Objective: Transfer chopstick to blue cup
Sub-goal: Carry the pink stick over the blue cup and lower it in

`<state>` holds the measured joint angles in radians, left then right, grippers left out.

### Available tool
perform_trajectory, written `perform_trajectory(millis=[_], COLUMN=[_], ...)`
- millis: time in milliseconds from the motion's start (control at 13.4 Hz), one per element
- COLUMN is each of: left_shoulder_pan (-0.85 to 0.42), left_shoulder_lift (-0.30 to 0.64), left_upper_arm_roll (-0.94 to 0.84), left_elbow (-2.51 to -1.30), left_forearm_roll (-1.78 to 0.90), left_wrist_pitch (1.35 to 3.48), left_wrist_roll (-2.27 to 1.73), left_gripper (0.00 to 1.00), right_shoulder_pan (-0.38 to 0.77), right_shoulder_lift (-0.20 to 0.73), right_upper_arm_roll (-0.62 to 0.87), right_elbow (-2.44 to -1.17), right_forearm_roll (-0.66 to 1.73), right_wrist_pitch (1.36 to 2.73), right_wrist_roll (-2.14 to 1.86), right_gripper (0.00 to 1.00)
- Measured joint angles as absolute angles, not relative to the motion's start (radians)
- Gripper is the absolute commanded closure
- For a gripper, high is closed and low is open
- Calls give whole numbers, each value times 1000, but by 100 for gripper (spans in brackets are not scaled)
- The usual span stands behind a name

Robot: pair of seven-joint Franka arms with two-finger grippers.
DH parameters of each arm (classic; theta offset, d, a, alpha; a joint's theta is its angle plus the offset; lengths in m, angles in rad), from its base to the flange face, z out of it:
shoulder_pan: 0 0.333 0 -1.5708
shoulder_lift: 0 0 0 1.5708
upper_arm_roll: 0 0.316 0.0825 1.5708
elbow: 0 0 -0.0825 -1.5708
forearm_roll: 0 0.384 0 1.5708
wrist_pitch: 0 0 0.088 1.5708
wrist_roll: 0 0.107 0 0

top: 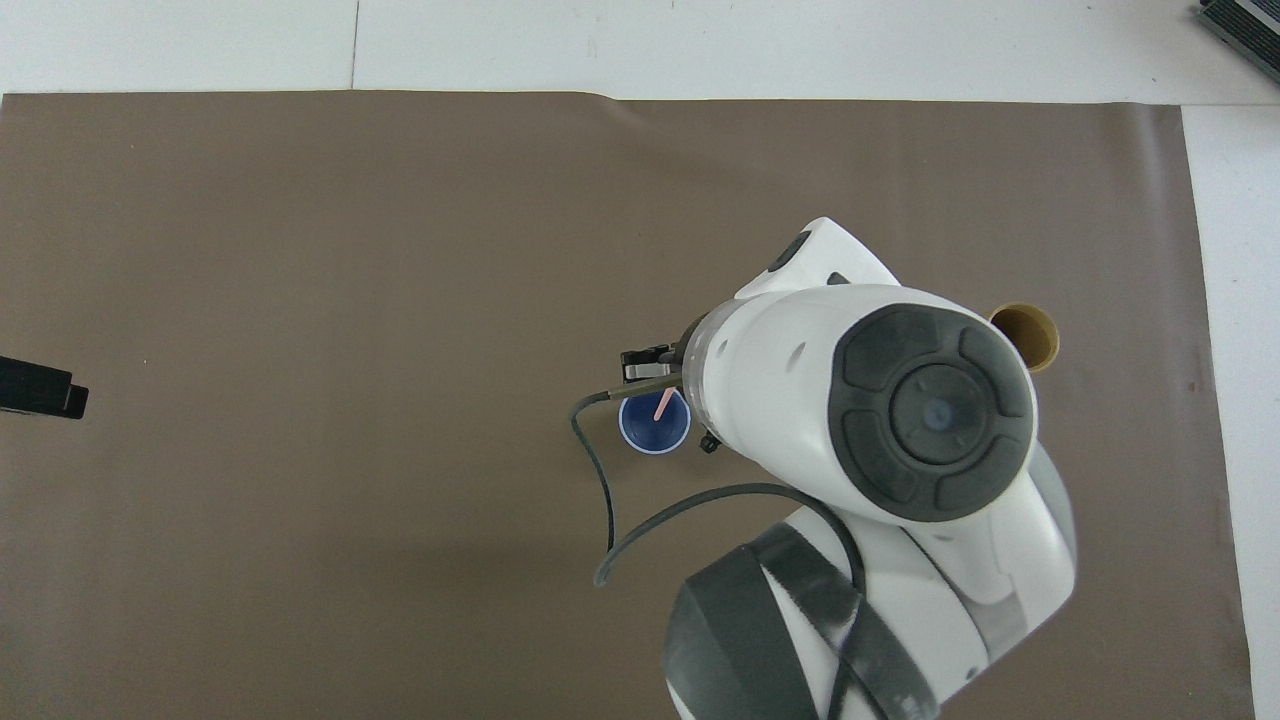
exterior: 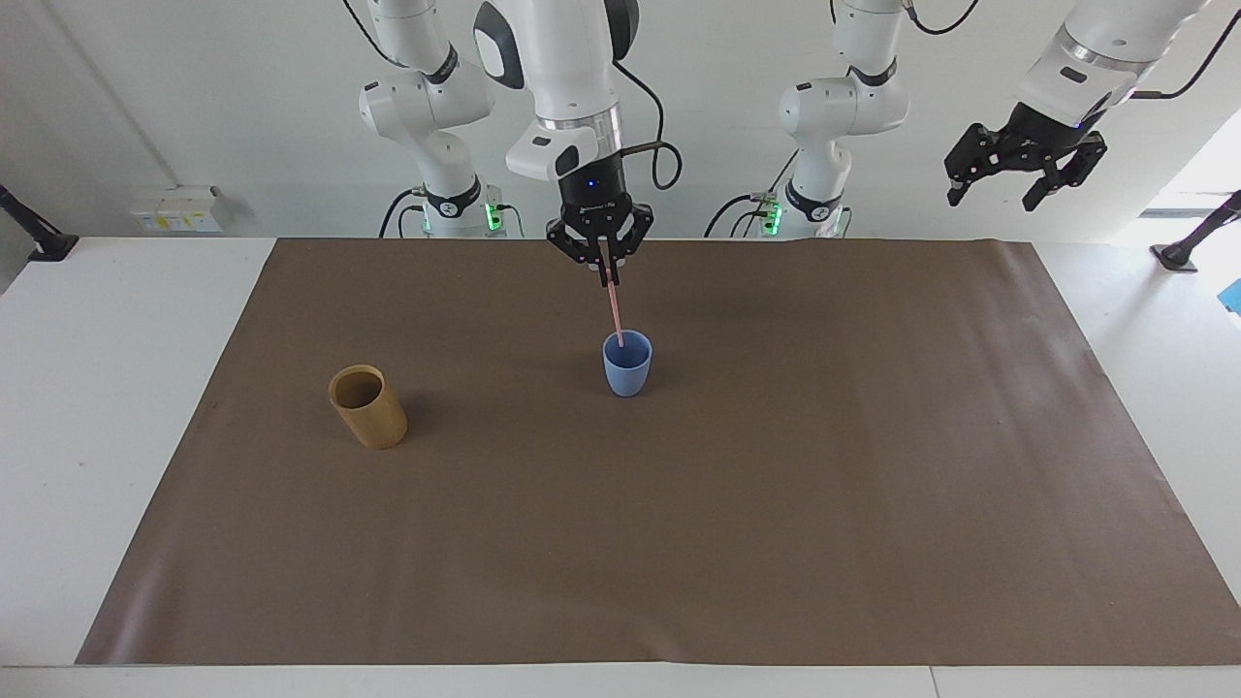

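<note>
The blue cup (exterior: 627, 363) (top: 645, 432) stands upright near the middle of the brown mat. My right gripper (exterior: 607, 273) hangs over it, shut on the top of the pale pink chopstick (exterior: 615, 308) (top: 662, 404). The stick points almost straight down, and its lower tip sits at the cup's mouth, just inside the rim. In the overhead view the right arm's body covers its gripper. My left gripper (exterior: 999, 197) waits high in the air, open and empty, past the left arm's end of the mat; only a dark piece of it (top: 40, 388) shows in the overhead view.
A tan bamboo-coloured cup (exterior: 367, 405) (top: 1027, 335) stands upright toward the right arm's end of the table, a little farther from the robots than the blue cup. The brown mat (exterior: 679, 543) covers most of the white table.
</note>
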<state>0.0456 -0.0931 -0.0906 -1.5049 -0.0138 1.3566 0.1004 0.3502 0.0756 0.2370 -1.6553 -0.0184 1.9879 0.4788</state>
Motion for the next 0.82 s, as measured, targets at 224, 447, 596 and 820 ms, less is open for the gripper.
perform_trajectory(millis=[224,447,596,820], left_shoulder_pan=[46,46,46,46], left_shoulder_lift=[-93,-93,-93,-93], left_upper_arm_roll=[-91,-91,-91,-91], left_elbow=[-1505,-1505,-1505,-1505], left_forearm_roll=[-14,-14,-14,-14], left_wrist_pitch=[1357,1357,1357,1357], left_wrist_roll=[100,100,100,100], left_gripper=[0,0,0,0], right_shoulder_pan=[357,355,355,354], right_shoulder_lift=[82,99,105,105], right_upper_arm_roll=[235,228,229,228], right_elbow=[-1688,-1723,-1739,-1755], right_forearm_roll=[-19,-19,-19,-19], right_wrist_pitch=[2043,2100,2102,2103], right_wrist_roll=[479,479,479,479], right_gripper=[100,100,89,73])
